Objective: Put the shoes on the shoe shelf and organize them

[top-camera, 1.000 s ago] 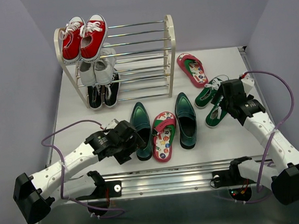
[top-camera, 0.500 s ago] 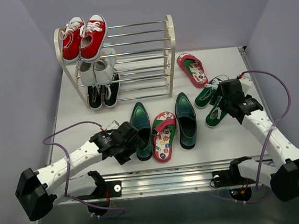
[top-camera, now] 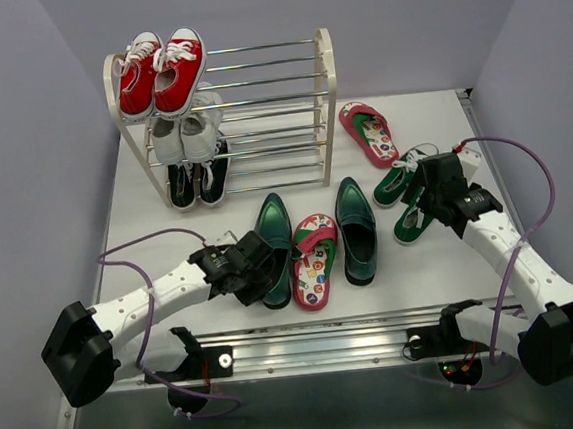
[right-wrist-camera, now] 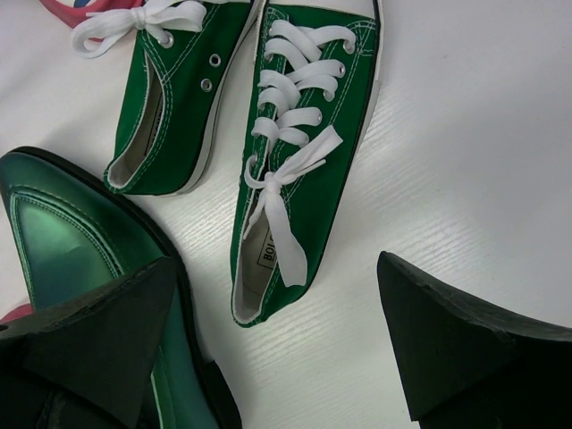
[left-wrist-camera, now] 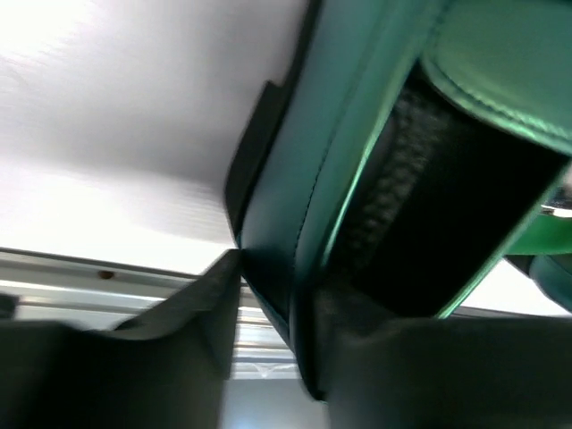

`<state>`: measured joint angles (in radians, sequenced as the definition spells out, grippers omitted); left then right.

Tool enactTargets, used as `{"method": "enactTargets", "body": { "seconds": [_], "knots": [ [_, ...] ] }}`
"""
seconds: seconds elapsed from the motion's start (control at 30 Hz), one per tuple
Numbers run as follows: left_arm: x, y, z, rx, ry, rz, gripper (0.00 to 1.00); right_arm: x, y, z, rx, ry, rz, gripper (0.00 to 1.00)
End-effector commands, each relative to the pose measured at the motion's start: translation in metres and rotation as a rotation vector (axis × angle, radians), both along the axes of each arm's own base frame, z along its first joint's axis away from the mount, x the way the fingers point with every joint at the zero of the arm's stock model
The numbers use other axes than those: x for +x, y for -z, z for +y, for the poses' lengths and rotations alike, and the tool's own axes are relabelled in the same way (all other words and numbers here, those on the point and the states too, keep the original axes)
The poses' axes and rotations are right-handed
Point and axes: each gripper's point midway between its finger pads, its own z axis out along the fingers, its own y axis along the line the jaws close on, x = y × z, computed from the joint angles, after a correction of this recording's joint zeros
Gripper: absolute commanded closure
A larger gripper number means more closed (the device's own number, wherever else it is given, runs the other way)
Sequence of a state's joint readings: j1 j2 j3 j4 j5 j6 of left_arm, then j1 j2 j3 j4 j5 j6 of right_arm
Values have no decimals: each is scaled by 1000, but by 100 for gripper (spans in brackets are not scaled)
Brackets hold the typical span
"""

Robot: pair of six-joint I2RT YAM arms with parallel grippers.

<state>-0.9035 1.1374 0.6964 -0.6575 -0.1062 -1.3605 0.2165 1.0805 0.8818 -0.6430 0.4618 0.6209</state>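
Left pincer (top-camera: pixel 261 272) straddles the heel wall of the left loafer (top-camera: pixel 272 228), one finger inside and one outside; I cannot tell whether it is clamped. Right pincer (top-camera: pixel 430 190) hangs wide open and empty over the green sneakers (top-camera: pixel 414 221) on the bench (top-camera: pixel 168 235), right of the shoe shelf (top-camera: pixel 327 80).

We see pale lavender walls (top-camera: pixel 17 118) closing round a white table (top-camera: pixel 442 271), evenly lit, with a metal rail (top-camera: pixel 328 343) along its lower edge.
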Motion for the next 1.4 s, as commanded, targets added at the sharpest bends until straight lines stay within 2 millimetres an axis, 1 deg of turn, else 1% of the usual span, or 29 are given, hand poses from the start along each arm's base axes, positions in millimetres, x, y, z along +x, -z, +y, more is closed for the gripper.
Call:
{"method": "enactTargets", "body": {
  "seconds": [0.0,0.13,0.23,0.27,0.3,0.33,0.47,0.53,0.57,0.6,0.67,0.7,0.77,0.8,0.9,0.97,1.0,1.07,1.17,1.2,1.27,1.37],
  "knots": [
    [-3,-4,2,29,30,9,69,6,-1,3,4,-12,-18,0],
    [-3,-10,1,25,34,7,74,6,1,4,4,-17,-11,0],
    [-2,-15,1,20,36,-4,86,6,2,4,6,-20,-7,0],
    [-2,-16,2,24,36,-7,92,6,2,4,6,-22,-6,0],
    [1,-20,3,33,32,-19,94,6,3,4,6,-22,-5,0],
    [2,-22,5,43,31,-25,100,7,3,5,6,-24,-4,0],
    [13,-33,1,53,51,-69,100,7,3,7,12,-35,-2,0],
    [22,-44,-2,68,53,-100,100,8,4,8,17,-42,-1,0],
    [24,-44,-1,92,57,-100,100,8,4,9,18,-44,-1,0],
    [30,-51,-1,109,52,-118,100,8,4,8,15,-46,1,0],
    [34,-53,3,153,47,-123,100,8,5,9,17,-48,3,0],
    [39,-58,5,173,38,-140,100,8,4,9,18,-50,2,0],
    [44,-61,6,196,41,-156,100,8,4,9,16,-55,2,0],
    [49,-66,4,196,35,-172,100,8,4,10,17,-56,2,0],
    [57,-70,8,245,40,-198,100,9,5,10,16,-58,6,0],
    [65,-74,7,264,37,-209,100,9,6,10,17,-57,10,0],
    [69,-75,10,289,39,-219,100,9,6,10,16,-58,9,0],
    [82,-81,7,305,32,-240,100,9,6,10,13,-59,10,0],
    [97,-78,11,333,32,-240,100,9,4,9,12,-58,5,0],
    [104,-80,8,315,30,-257,100,9,4,9,10,-58,7,0],
    [117,-83,8,300,16,-280,100,9,6,9,6,-57,11,0],
    [134,-94,6,273,7,-334,100,9,8,9,4,-57,19,0]
  ]
}}
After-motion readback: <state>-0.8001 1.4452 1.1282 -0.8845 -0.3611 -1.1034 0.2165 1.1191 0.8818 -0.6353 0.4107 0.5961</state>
